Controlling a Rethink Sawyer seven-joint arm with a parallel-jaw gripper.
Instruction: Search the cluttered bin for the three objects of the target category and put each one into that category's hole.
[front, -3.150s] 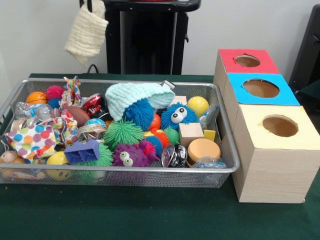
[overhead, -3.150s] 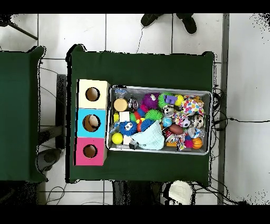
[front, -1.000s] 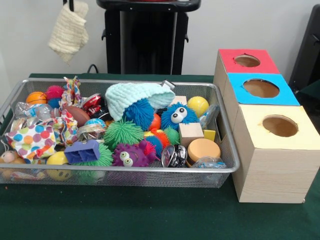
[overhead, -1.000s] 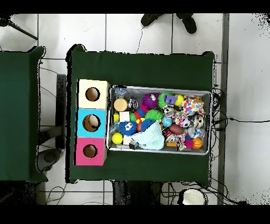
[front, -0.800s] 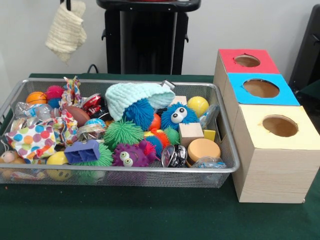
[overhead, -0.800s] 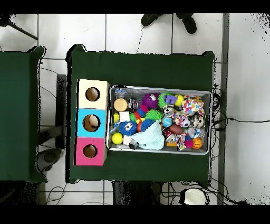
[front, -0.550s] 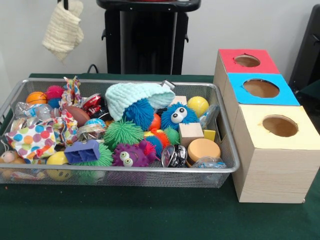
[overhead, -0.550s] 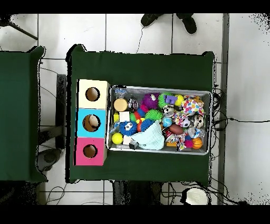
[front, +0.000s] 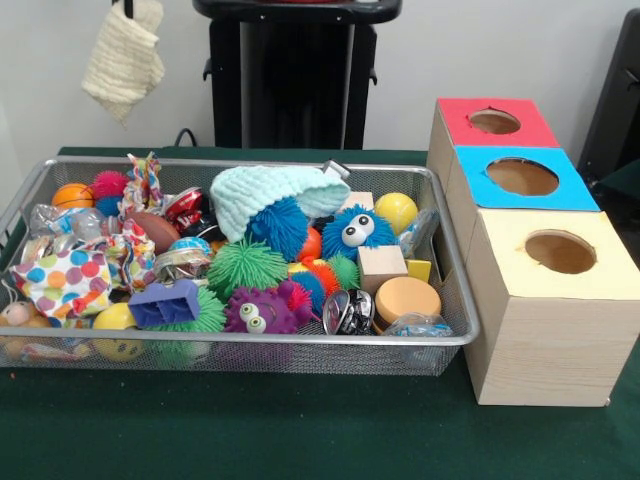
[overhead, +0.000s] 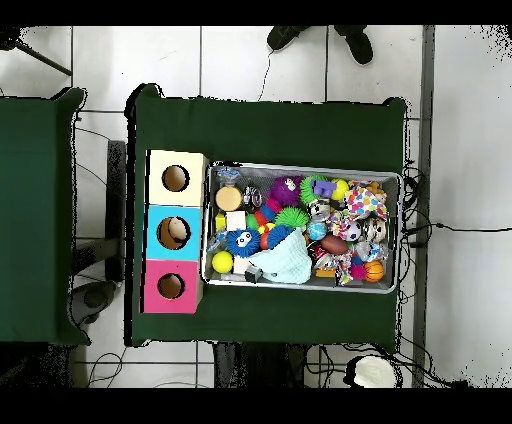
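A wire mesh bin (front: 250, 342) holds a heap of toys: spiky rubber balls, a blue fuzzy ball with eyes (front: 356, 231), a mint knitted cloth (front: 268, 194), wooden blocks and a polka-dot fabric piece (front: 62, 280). To its right stand three boxes with round holes, topped red (front: 497, 122), blue (front: 522, 177) and yellow (front: 560, 252). A cream knitted cloth (front: 122, 55) hangs in the air beyond the bin's back left corner, held by my gripper (front: 127, 8), of which only a black sliver shows at the top edge. From overhead the cloth (overhead: 368, 372) sits off the table near the bottom.
The bin (overhead: 305, 168) and boxes rest on a green-covered table (front: 300, 430). A second green table (overhead: 35, 215) stands at the left in the overhead view. A person's shoes (overhead: 320, 40) show at the top edge there. Cables run over the tiled floor.
The hanging cream cloth has drifted left and slightly up in the front view, and rightward away from the base in the overhead view. Bin contents are unchanged.
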